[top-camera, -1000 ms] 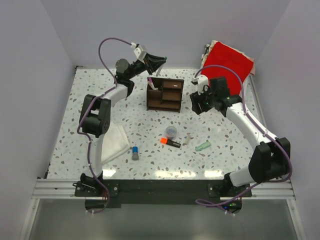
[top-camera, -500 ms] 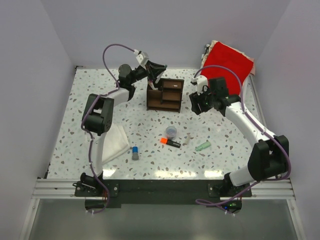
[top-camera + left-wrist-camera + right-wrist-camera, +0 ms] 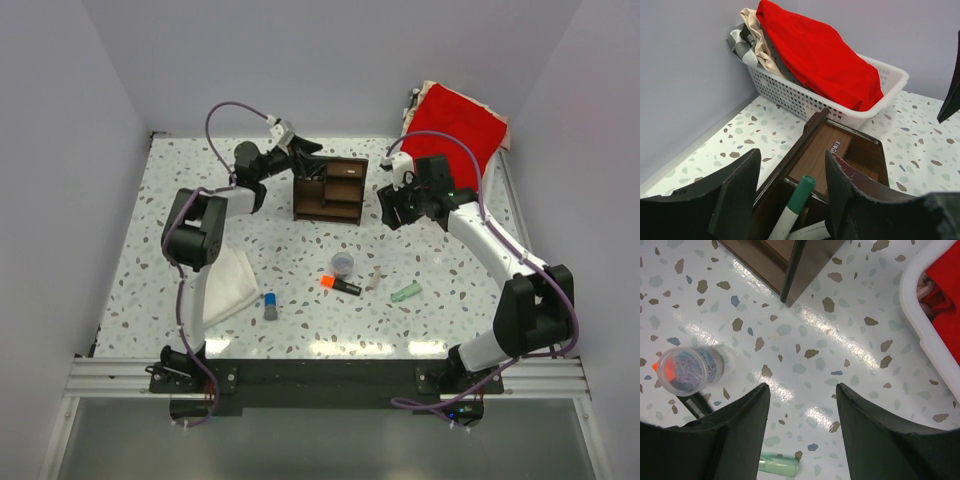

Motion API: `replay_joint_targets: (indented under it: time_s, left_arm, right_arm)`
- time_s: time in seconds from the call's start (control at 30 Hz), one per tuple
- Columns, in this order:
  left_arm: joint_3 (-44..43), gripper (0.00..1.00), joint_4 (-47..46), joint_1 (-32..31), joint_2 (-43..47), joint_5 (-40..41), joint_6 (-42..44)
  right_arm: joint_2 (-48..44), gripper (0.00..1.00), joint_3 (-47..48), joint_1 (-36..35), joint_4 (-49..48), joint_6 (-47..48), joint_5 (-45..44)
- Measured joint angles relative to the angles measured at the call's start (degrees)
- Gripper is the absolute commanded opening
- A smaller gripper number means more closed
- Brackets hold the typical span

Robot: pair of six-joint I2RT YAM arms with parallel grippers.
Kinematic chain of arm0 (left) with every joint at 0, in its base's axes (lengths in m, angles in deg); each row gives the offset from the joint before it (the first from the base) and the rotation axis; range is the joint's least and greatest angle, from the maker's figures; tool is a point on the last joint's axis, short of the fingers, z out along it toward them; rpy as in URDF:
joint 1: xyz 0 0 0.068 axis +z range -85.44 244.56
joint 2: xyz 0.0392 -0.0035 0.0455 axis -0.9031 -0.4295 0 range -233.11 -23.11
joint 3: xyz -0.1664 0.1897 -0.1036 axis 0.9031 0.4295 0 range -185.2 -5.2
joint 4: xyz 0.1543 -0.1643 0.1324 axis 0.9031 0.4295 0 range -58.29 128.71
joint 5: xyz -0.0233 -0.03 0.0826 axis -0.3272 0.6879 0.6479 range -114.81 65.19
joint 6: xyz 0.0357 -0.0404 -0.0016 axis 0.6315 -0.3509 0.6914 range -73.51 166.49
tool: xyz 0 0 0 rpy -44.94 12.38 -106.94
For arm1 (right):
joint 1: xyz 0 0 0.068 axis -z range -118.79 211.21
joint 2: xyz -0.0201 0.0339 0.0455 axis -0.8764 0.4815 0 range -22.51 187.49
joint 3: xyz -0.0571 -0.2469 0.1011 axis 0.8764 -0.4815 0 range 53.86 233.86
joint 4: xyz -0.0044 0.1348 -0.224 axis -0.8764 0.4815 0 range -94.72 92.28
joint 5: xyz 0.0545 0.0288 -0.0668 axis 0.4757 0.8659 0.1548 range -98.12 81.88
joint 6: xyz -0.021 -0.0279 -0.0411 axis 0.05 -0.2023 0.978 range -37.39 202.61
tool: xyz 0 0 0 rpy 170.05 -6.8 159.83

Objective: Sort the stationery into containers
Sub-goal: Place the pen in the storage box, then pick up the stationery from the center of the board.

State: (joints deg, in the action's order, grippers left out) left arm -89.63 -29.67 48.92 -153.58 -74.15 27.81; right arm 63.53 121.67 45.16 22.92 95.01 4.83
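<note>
The dark brown wooden organizer stands at the back middle of the table. My left gripper hangs open over its left rear corner. In the left wrist view a white pen with a green cap stands in a compartment of the organizer, between my open left gripper's fingers and touching neither. My right gripper is open and empty, right of the organizer. On the table lie a bluish pot, an orange-and-black highlighter, a thin pale pen, a mint-green piece and a blue-capped grey stick.
A white basket with red cloth sits at the back right corner. A white folded cloth lies by the left arm. In the right wrist view the pot and mint-green piece lie below my right gripper.
My left gripper came down over the organizer and opened, letting go of the pen, which now stands in a compartment. The right arm has barely moved.
</note>
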Motion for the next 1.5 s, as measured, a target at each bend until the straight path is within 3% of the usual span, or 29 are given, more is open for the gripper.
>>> replay_joint_targets:
  time_s: [0.27, 0.47, 0.5, 0.77, 0.87, 1.17, 1.3, 1.4, 1.43, 1.5]
  left_arm:
    - [2.9, 0.76, 0.8, 0.1, 4.7, -1.5, 1.9]
    - [4.9, 0.91, 5.8, 0.2, 14.7, -1.4, 4.8]
    - [5.6, 1.0, 8.3, 0.2, 17.9, -1.2, 5.4]
    - [13.6, 1.0, 30.3, 0.3, 42.9, 3.3, 11.2]
    - [17.6, 1.0, 42.2, 0.2, 50.0, 6.2, 13.4]
    - [25.4, 1.0, 69.0, 0.3, 55.1, 22.2, 20.9]
    - [25.6, 1.0, 74.3, 0.5, 55.3, 25.3, 22.8]
    - [26.3, 1.0, 75.6, 0.5, 55.8, 26.3, 23.3]
    - [26.7, 1.0, 75.9, 0.5, 56.1, 26.6, 23.5]
    - [27.4, 1.0, 76.2, 0.7, 56.5, 26.8, 23.7]
  right_arm:
    - [-0.1, 0.62, 0.0, 0.0, -0.3, -0.2, 0.0]
    - [-1.9, 0.66, -0.1, 0.0, 0.4, 1.3, 2.1]
    - [-2.4, 0.67, -0.2, 0.0, 0.8, 1.9, 2.7]
    - [-5.1, 0.69, -1.9, 0.0, 6.5, 7.8, 5.5]
    - [-5.1, 0.68, -2.4, 0.0, 12.3, 15.1, 7.6]
    - [-9.4, 0.65, -8.0, -1.2, 23.4, 35.3, 9.4]
    - [-9.1, 0.67, -7.9, -5.7, 21.8, 36.1, 9.5]
    - [-6.8, 0.76, -6.7, -8.9, 19.7, 33.9, 9.5]
    - [-5.5, 0.83, -5.8, -10.0, 18.2, 32.7, 9.5]
    - [-3.3, 0.85, -4.6, -11.6, 15.2, 30.1, 9.2]
